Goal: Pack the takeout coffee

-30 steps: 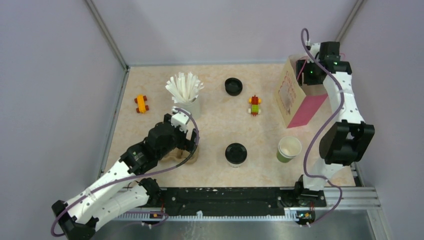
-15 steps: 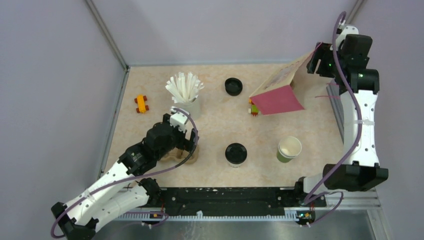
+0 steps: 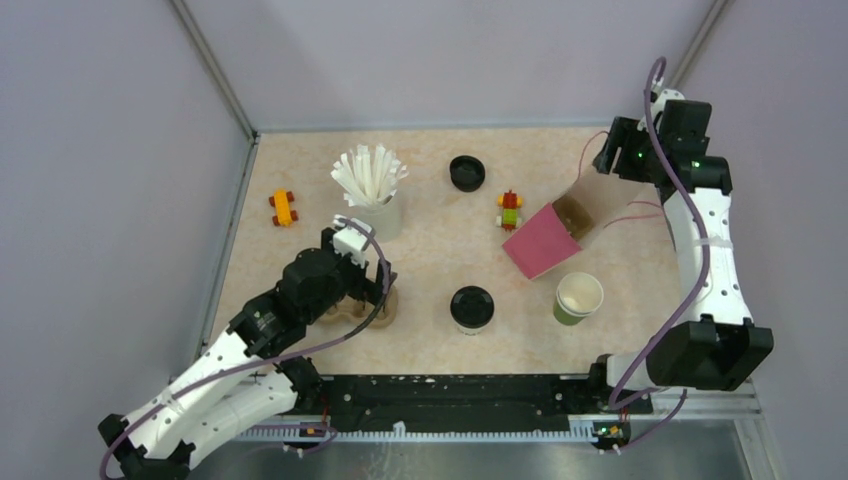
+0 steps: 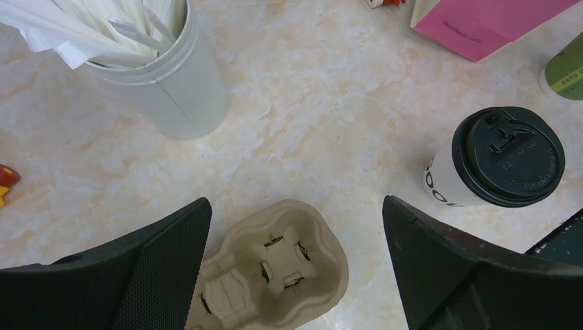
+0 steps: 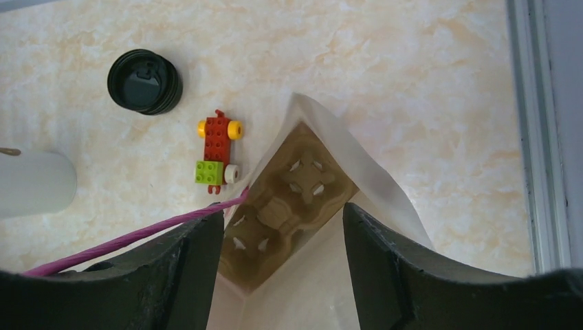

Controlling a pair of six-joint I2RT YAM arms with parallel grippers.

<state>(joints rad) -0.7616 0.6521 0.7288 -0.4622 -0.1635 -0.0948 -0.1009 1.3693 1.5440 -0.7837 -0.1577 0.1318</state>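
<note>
The takeout coffee [image 3: 472, 308], a white cup with a black lid, stands at the front middle of the table. In the left wrist view it [image 4: 498, 161] stands beyond my right finger. My left gripper [image 3: 362, 290] is open and hovers over a brown pulp cup carrier [image 4: 275, 268], one finger on each side [image 4: 295, 206]. The paper bag [image 3: 555, 235] with a pink side stands tilted on its base, mouth toward my right gripper [image 3: 612, 165]. That gripper [image 5: 282, 212] is open at the bag's mouth, and a second cup carrier [image 5: 289, 192] shows inside.
A white cup of straws [image 3: 372, 190] stands behind the left gripper. A green-sided open cup [image 3: 578, 297] stands right of the coffee. A loose black lid [image 3: 467, 172] and two toy brick cars [image 3: 510, 211] [image 3: 284, 208] lie farther back. The bag's pink handle [image 5: 137, 237] crosses my right gripper's left finger.
The right arm has swung the bag up off the table, then lowered it onto its base, tilted, mouth facing the gripper. The left gripper has shifted slightly over the carrier.
</note>
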